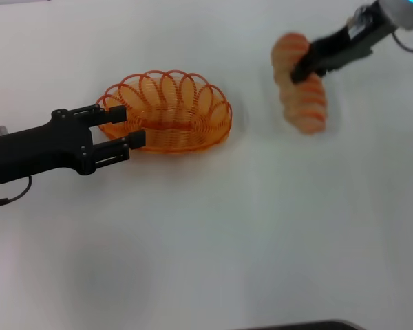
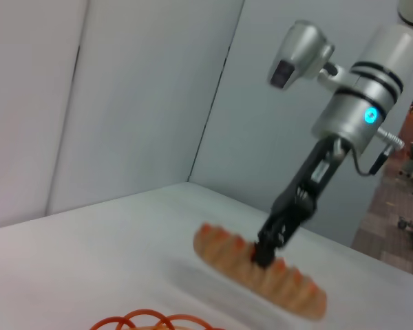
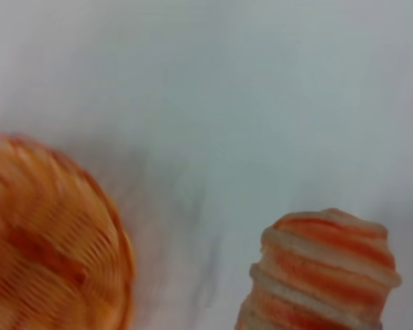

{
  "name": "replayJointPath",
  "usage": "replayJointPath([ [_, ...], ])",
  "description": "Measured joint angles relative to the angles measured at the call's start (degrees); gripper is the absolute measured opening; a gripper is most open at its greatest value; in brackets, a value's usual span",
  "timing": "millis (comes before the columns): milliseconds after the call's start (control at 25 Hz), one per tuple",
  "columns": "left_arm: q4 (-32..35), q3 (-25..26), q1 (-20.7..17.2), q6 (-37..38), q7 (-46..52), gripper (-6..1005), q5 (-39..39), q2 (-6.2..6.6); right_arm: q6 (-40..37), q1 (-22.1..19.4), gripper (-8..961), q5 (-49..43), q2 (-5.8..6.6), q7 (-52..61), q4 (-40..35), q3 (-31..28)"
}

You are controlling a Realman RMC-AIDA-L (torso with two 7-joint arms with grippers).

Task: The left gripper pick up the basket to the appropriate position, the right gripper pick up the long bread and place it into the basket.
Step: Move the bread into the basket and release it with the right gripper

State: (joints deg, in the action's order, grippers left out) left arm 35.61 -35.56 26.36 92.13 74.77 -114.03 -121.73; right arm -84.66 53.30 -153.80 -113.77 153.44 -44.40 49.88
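The orange wire basket [image 1: 193, 113] sits on the white table, left of centre. My left gripper [image 1: 127, 125] is at its left end, open, with both fingers above the rim there. My right gripper [image 1: 304, 69] is shut on the middle of the long bread [image 1: 304, 106], a tan loaf with orange stripes, at the far right. In the left wrist view the right gripper [image 2: 263, 256] holds the bread [image 2: 296, 289] a little above the table, and the basket's rim [image 2: 151, 321] shows at the edge. The right wrist view shows the bread's end [image 3: 323, 275] and the basket [image 3: 48, 240].
The white table [image 1: 213, 234] stretches in front of the basket and the bread. Grey wall panels [image 2: 124, 103] stand behind the table in the left wrist view.
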Motion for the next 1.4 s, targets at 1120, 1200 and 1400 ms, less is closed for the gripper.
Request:
replayJointPath([
  [1120, -0.5, 0.9, -1.1, -0.1, 3.6, 633, -0.1, -0.42, 2.6, 6.4, 261, 14.4, -5.59, -58.2, -0.8, 8.8],
  [1200, -0.5, 1.6, -1.4, 0.1, 3.7, 633, -0.2, -0.4, 4.6, 6.5, 261, 14.5, -5.78, -58.5, -0.5, 11.6],
  [1400, -0.5, 2.2, -1.9, 0.2, 3.8, 633, -0.2, -0.42, 8.5, 7.6, 269, 15.0, -6.18, -57.4, 1.5, 16.3],
])
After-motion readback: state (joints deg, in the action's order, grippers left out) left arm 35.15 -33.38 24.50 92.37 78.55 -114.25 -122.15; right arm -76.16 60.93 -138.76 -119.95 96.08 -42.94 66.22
